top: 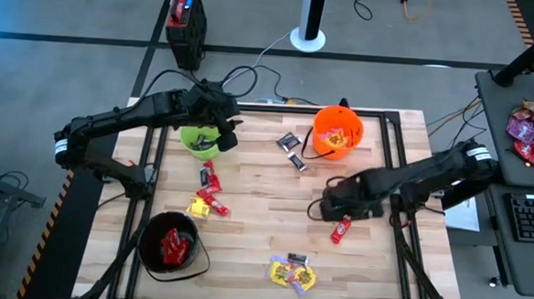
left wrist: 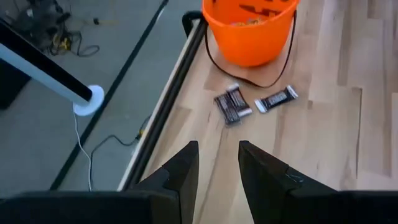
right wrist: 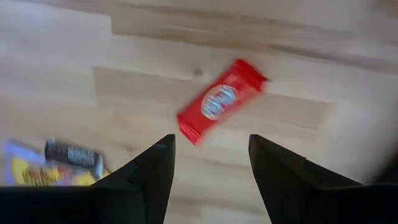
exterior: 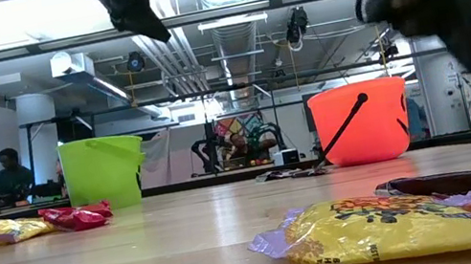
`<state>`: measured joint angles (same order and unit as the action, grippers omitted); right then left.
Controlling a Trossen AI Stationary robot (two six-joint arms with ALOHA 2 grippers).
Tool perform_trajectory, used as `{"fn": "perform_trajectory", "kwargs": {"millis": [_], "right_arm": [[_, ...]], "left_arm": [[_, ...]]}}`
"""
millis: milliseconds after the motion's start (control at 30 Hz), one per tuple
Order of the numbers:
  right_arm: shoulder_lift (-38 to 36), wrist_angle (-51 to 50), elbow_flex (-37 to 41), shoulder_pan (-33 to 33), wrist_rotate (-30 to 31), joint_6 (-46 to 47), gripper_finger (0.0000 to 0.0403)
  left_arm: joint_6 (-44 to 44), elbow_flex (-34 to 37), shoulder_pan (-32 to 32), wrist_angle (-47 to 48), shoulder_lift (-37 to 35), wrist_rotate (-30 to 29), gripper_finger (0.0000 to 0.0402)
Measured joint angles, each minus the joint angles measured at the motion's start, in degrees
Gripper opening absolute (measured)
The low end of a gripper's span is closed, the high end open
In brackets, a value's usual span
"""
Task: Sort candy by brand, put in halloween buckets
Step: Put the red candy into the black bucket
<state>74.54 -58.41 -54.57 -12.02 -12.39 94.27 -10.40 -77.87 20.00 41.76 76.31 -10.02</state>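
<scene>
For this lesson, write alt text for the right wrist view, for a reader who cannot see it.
A red candy bar lies at a slant on the pale wooden table, just ahead of the right gripper, whose two dark jaws stand open and empty. To one side sit yellow candy packets and a dark-wrapped bar.

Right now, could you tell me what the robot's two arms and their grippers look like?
Both arms are dark, jointed and matte. The left arm has a white band near its base. Each ends in two dark, flat-sided tapering fingers: left gripper, right gripper.
</scene>
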Motion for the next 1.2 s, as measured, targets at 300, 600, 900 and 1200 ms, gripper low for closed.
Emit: {"fn": "perform_trajectory", "kwargs": {"millis": [300, 600, 900, 1200], "right_arm": [[7.6, 18.5, 12.1, -2.0, -0.8, 9.1, 0.0196], [12.8, 22.6, 12.4, -2.0, 3.2, -0.5, 0.0188], [9.2, 14.2, 6.2, 0.4, 13.1, -7.8, 0.0176], [9.5, 9.7, 1.3, 0.5, 13.2, 4.0, 0.0195]], "left_arm": [[-2.5, 0.0, 0.5, -0.3, 0.3, 0.0, 0.0098], [-1.0, 0.0, 0.6, -0.2, 0.5, 0.0, 0.0098], [-0.9, 0.0, 0.7, -0.3, 0.5, 0.0, 0.0098], [-0.6, 0.0, 0.7, -3.9, 0.5, 0.1, 0.0098]]}}
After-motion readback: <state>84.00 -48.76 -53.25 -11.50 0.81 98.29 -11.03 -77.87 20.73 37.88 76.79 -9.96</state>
